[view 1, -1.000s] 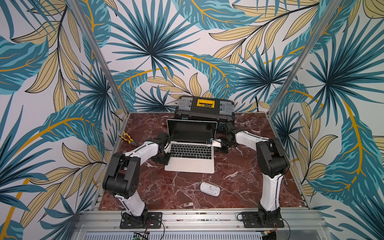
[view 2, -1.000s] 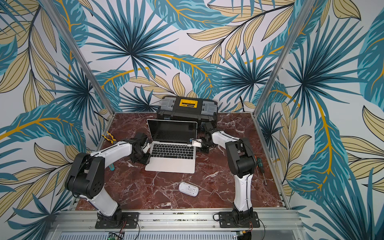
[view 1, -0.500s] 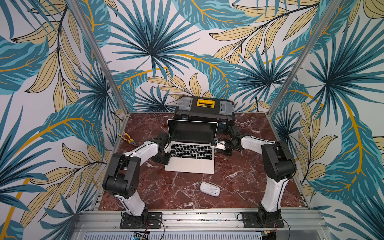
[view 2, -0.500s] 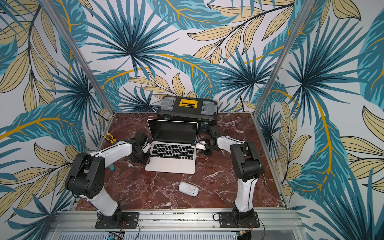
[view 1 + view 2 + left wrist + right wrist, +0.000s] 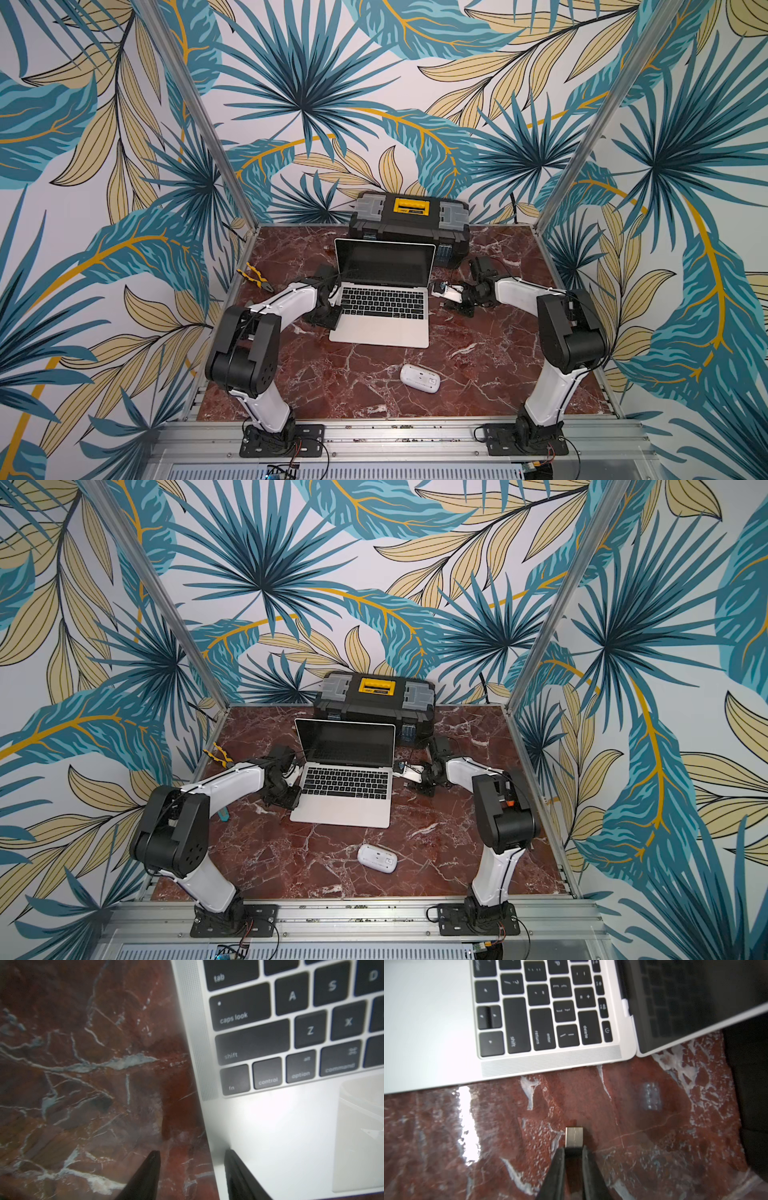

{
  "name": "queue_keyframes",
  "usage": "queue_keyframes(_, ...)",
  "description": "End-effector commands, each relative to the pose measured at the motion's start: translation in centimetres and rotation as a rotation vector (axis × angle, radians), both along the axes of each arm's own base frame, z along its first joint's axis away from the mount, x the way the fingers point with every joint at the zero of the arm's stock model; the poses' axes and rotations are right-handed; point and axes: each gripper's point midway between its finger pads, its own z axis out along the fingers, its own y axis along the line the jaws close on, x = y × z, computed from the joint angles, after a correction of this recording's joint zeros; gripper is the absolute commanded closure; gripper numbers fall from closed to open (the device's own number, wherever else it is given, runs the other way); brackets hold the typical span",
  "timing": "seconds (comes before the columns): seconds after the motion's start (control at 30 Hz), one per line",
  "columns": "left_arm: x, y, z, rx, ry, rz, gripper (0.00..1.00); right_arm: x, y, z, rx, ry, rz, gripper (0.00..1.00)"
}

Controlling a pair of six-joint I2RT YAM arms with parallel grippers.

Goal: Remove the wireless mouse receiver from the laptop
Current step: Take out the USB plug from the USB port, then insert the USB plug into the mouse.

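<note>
The silver-grey laptop point(image 5: 382, 328) point(image 5: 340, 812) stands open in the middle of the marble table. The wireless mouse receiver point(image 5: 574, 1136), a small black stub with a silver plug, is out of the laptop point(image 5: 425, 1032) and a short way off its right edge. My right gripper point(image 5: 573, 1150) point(image 5: 441, 287) is shut on its black end, just above the marble. My left gripper point(image 5: 191, 1152) point(image 5: 330, 322) is at the laptop's left front edge with its jaws apart. One of its fingers point(image 5: 234, 1165) lies over the palm rest point(image 5: 280, 1126), the other over the marble.
A black toolbox point(image 5: 409, 224) with a yellow handle stands right behind the laptop's screen. A white mouse point(image 5: 419, 378) lies in front of the laptop. Yellow-handled pliers point(image 5: 254, 280) lie at the table's left edge, and a small teal tool point(image 5: 224, 814) by the left arm.
My right gripper has drawn back to the right, away from the laptop's right side, with the receiver in it. The left arm and the laptop have not moved.
</note>
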Motion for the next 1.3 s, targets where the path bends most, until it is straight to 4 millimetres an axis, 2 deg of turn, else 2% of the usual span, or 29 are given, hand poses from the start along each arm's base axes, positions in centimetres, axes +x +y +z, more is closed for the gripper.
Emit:
queue_keyframes(0.0,1.0,0.3,3.0,0.001,-0.1,0.034,0.46,-2.1,0.7,2.0,0.094,0.051,-0.055,1.0)
queue_keyframes(0.07,1.3,0.2,4.8,-0.023,-0.161,0.048,0.45,-3.0,1.0,3.4,0.15,0.028,-0.067,1.0)
queue_keyframes(0.2,1.2,-1.5,9.0,-0.163,-0.294,0.055,0.44,-4.5,2.6,8.6,0.321,-0.027,-0.085,1.0)
queue_keyframes(0.3,-0.1,-5.0,12.5,-0.426,-0.383,0.023,0.44,-7.3,3.7,11.6,0.442,-0.073,-0.049,1.0)
queue_keyframes(0.4,-2.0,-8.8,15.0,-0.715,-0.4,-0.014,0.43,-9.5,4.0,12.5,0.503,-0.086,-0.05,1.0)
queue_keyframes(0.47,-3.5,-10.6,15.9,-0.828,-0.394,-0.049,0.43,-10.8,4.2,12.7,0.518,-0.083,-0.053,1.0)
queue_keyframes(0.57,-6.0,-13.0,15.4,-0.879,-0.35,-0.116,0.43,-12.8,4.2,12.5,0.507,-0.059,-0.068,1.0)
queue_keyframes(0.7,-9.0,-15.2,12.9,-0.839,-0.294,-0.193,0.42,-15.0,4.0,12.2,0.489,-0.016,-0.097,1.0)
queue_keyframes(0.87,-10.4,-17.3,9.8,-0.835,-0.288,-0.241,0.41,-17.2,3.7,12.3,0.485,0.013,-0.091,1.0)
queue_keyframes(1.0,-11.1,-18.4,8.0,-0.879,-0.265,-0.245,0.41,-18.4,2.7,10.5,0.379,0.048,-0.104,1.0)
queue_keyframes(1.1,-11.7,-19.0,7.3,-0.912,-0.254,-0.246,0.41,-19.6,2.0,8.7,0.292,0.089,-0.096,1.0)
queue_keyframes(1.27,-12.4,-19.5,5.9,-0.905,-0.228,-0.239,0.41,-20.5,2.1,7.8,0.251,0.126,-0.08,1.0)
